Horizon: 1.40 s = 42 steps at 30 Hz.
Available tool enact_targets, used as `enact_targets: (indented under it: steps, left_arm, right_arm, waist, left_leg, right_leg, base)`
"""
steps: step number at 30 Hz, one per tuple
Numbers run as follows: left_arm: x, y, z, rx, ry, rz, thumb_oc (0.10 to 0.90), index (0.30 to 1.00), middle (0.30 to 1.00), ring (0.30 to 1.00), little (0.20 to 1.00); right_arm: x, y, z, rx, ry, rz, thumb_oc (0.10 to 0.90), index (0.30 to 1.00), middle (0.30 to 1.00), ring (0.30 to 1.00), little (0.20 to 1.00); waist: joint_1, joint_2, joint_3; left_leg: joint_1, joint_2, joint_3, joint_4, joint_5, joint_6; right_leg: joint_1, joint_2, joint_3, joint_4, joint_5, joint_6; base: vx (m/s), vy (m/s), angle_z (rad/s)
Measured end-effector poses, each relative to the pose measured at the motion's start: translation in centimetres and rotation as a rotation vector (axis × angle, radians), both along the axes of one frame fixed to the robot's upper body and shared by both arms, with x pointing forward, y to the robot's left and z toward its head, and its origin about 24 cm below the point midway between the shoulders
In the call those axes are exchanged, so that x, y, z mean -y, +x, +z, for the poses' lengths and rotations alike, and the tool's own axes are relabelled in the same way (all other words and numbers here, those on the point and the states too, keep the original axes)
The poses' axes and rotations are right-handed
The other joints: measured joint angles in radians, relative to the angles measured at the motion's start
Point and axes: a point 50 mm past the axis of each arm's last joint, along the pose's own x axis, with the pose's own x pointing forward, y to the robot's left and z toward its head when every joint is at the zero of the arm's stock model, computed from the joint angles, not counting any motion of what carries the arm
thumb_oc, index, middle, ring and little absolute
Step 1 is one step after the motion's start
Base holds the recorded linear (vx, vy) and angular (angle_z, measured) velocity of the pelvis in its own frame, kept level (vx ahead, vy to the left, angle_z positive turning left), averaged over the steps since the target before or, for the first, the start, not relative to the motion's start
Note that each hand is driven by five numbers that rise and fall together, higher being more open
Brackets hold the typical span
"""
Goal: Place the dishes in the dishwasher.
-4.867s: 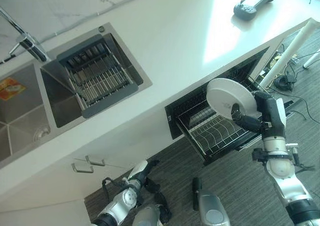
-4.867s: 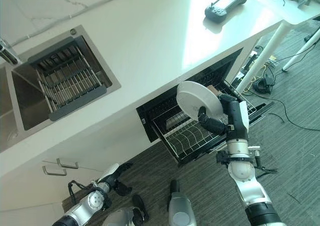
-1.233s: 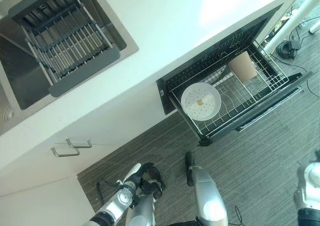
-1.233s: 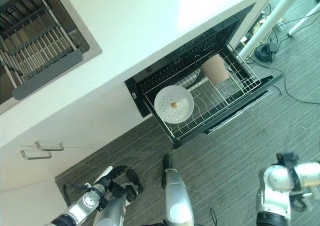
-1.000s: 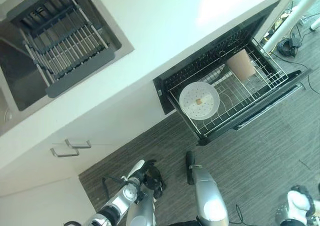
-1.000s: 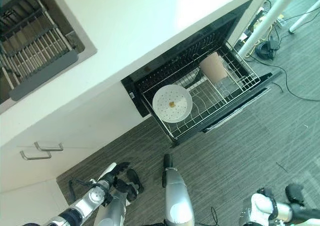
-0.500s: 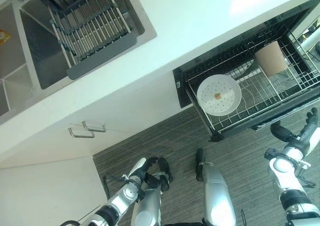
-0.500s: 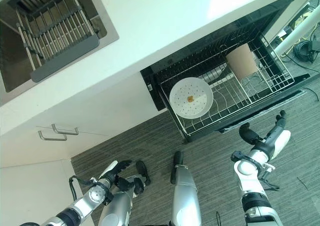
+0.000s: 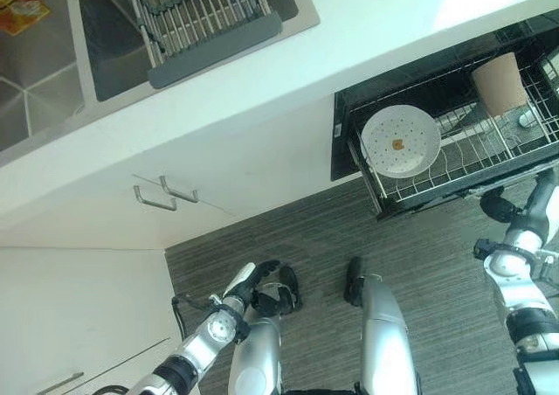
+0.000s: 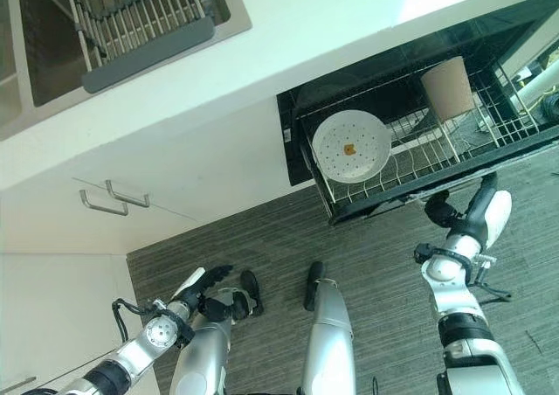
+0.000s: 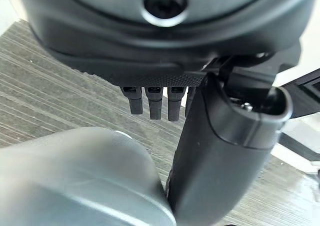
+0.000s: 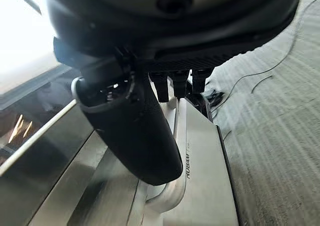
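Observation:
A white plate (image 9: pixel 400 141) with a small brown speck at its middle leans in the wire rack (image 9: pixel 489 155) of the pulled-out dishwasher. A brown cup (image 9: pixel 500 84) stands further back in the same rack. My right hand (image 10: pixel 441 210) is open and holds nothing. It hovers just in front of the dishwasher's pulled-out drawer (image 10: pixel 410 198). In the right wrist view its fingers (image 12: pixel 175 83) hang straight over the drawer's silver handle (image 12: pixel 172 196). Low by the floor, my left hand (image 9: pixel 262 273) is open and idle, with relaxed fingers (image 11: pixel 152 103).
A white counter (image 9: pixel 367 19) runs above the dishwasher. A steel sink (image 9: pixel 52 72) with a dark dish drainer (image 9: pixel 210 10) is set into it at the upper left. A cabinet handle (image 9: pixel 164 192) shows below the sink. Grey striped floor (image 9: pixel 306 229) lies in front.
Earlier my right hand held the plate over the rack; the plate now leans in the rack and the hand is empty. The camera has shifted, and my right arm has lowered toward the drawer's front edge.

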Motion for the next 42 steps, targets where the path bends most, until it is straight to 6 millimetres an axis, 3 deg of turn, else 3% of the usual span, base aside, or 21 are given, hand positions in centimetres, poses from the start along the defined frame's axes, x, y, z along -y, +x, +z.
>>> enact_targets:
  steps: [7, 10, 16, 20, 24, 33, 35, 37, 38, 39, 40, 42]
  left_arm:
    - [0.7, 0.2, 0.7, 0.034, -0.037, -0.027, 0.8, 0.9, 0.9, 0.9, 0.9]
    - [1.0, 0.2, 0.9, 0.048, -0.052, -0.043, 0.8, 0.9, 0.9, 0.9, 0.9]
    - [1.2, 0.1, 1.3, 0.068, -0.067, -0.064, 0.8, 0.9, 0.9, 0.9, 0.9]
    - [0.6, 0.1, 1.9, 0.09, -0.059, -0.096, 0.8, 0.9, 0.9, 0.9, 0.9]
    - [-1.6, -0.3, 2.7, 0.116, -0.025, -0.118, 0.8, 0.9, 0.9, 0.9, 0.9]
    - [-2.5, -1.0, 2.4, 0.05, -0.086, -0.107, 0.8, 0.9, 0.9, 0.9, 0.9]
    - [-2.6, -1.2, 1.9, -0.003, -0.18, -0.066, 0.8, 0.9, 0.9, 0.9, 0.9]
    - [-2.3, -1.6, 1.2, -0.055, -0.248, -0.046, 0.8, 0.9, 0.9, 0.9, 0.9]
    - [-1.8, -1.9, 0.7, -0.079, -0.29, -0.038, 0.8, 0.9, 0.9, 0.9, 0.9]
    - [-0.3, -2.3, 0.1, -0.123, -0.382, -0.043, 0.8, 0.9, 0.9, 0.9, 0.9]
    - [1.2, -2.2, -0.2, -0.163, -0.493, -0.047, 0.8, 0.9, 0.9, 0.9, 0.9]
    - [2.2, -2.0, -0.4, -0.194, -0.594, -0.036, 0.8, 0.9, 0.9, 0.9, 0.9]
  right_arm:
    - [0.0, 3.0, 4.5, -0.033, -0.092, 0.019, 0.8, 0.9, 0.9, 0.9, 0.9]
    - [0.7, 3.3, 5.9, -0.068, -0.159, 0.008, 0.8, 0.9, 0.9, 0.9, 0.9]
    - [0.3, 4.5, 8.7, -0.118, -0.279, 0.02, 0.8, 0.9, 0.9, 0.9, 0.9]
    - [1.4, 4.4, 10.2, -0.17, -0.34, 0.013, 0.8, 0.9, 0.9, 0.9, 0.9]
    - [1.9, 4.6, 13.6, -0.219, -0.459, 0.01, 0.8, 0.9, 0.9, 0.9, 0.9]
    - [2.2, 4.6, 13.9, -0.222, -0.389, 0.042, 0.8, 0.9, 0.9, 0.9, 0.9]
    - [1.9, 4.3, 11.6, -0.146, -0.23, 0.096, 0.8, 0.9, 0.9, 0.9, 0.9]
    - [-0.2, 4.4, 7.0, -0.14, -0.13, 0.192, 0.8, 0.9, 0.9, 0.9, 0.9]
    - [-1.5, 3.9, 4.3, -0.139, -0.08, 0.249, 0.8, 0.9, 0.9, 0.9, 0.9]
    - [-5.5, 2.8, -1.4, -0.19, 0.018, 0.384, 0.8, 0.9, 0.9, 0.9, 0.9]
    - [-8.3, 0.7, -6.5, -0.253, 0.136, 0.439, 0.8, 0.9, 0.9, 0.9, 0.9]
    - [-10.0, -1.5, -10.6, -0.369, 0.207, 0.447, 0.8, 0.9, 0.9, 0.9, 0.9]
  waist:
    - [0.066, 0.007, 0.0]
    - [0.093, 0.011, 0.001]
    - [0.12, 0.013, 0.001]
    - [0.122, 0.013, 0.001]
    - [0.125, 0.013, 0.001]
    - [0.123, 0.008, 0.002]
    - [0.121, 0.006, 0.002]
    - [0.117, -0.001, 0.0]
    - [0.117, -0.002, 0.0]
    - [0.092, -0.002, 0.0]
    - [0.08, -0.001, -0.001]
    - [0.06, -0.001, -0.001]
  left_leg:
    - [-0.041, -0.006, -0.028, 0.011, 0.008, 0.001]
    - [-0.043, -0.007, -0.053, 0.004, 0.017, -0.008]
    - [-0.055, -0.004, -0.084, -0.008, 0.028, -0.027]
    - [-0.061, -0.004, -0.095, -0.006, 0.034, -0.031]
    - [-0.074, -0.007, -0.137, -0.018, 0.05, -0.043]
    - [-0.034, -0.001, -0.186, -0.129, 0.112, -0.062]
    - [0.032, 0.005, -0.179, -0.201, 0.142, -0.073]
    - [0.108, 0.009, -0.161, -0.267, 0.158, -0.073]
    - [0.153, 0.012, -0.154, -0.306, 0.166, -0.076]
    - [0.229, 0.016, -0.131, -0.353, 0.171, -0.074]
    - [0.283, 0.016, -0.118, -0.382, 0.173, -0.074]
    - [0.338, 0.015, -0.104, -0.414, 0.172, -0.073]
  right_leg:
    - [-0.022, -0.009, -0.028, 0.028, -0.015, -0.015]
    - [-0.018, -0.007, -0.047, 0.027, -0.014, -0.026]
    - [-0.012, -0.007, -0.087, 0.03, -0.024, -0.043]
    - [-0.012, -0.005, -0.094, 0.028, -0.026, -0.048]
    - [-0.01, 0.012, -0.109, 0.013, -0.027, -0.042]
    - [0.046, 0.05, -0.154, -0.089, 0.007, -0.045]
    - [0.094, 0.059, -0.156, -0.137, 0.023, -0.043]
    - [0.157, 0.075, -0.151, -0.197, 0.039, -0.04]
    - [0.2, 0.082, -0.15, -0.23, 0.046, -0.034]
    - [0.266, 0.093, -0.144, -0.281, 0.061, -0.038]
    - [0.316, 0.099, -0.141, -0.323, 0.081, -0.045]
    - [0.377, 0.109, -0.138, -0.372, 0.096, -0.036]
  base:
    - [0.01, -0.021, 0.1]
    - [0.01, -0.037, 0.17]
    - [0.01, -0.038, 0.11]
    - [0.04, -0.034, 0.03]
    - [0.06, -0.084, 0.03]
    - [0.01, -0.057, 0.06]
    - [-0.01, 0.045, -0.01]
    - [0.0, 0.074, -0.08]
    - [-0.01, 0.094, -0.14]
    - [0.0, 0.099, -0.18]
    - [0.03, 0.093, -0.15]
    - [0.08, 0.064, -0.14]
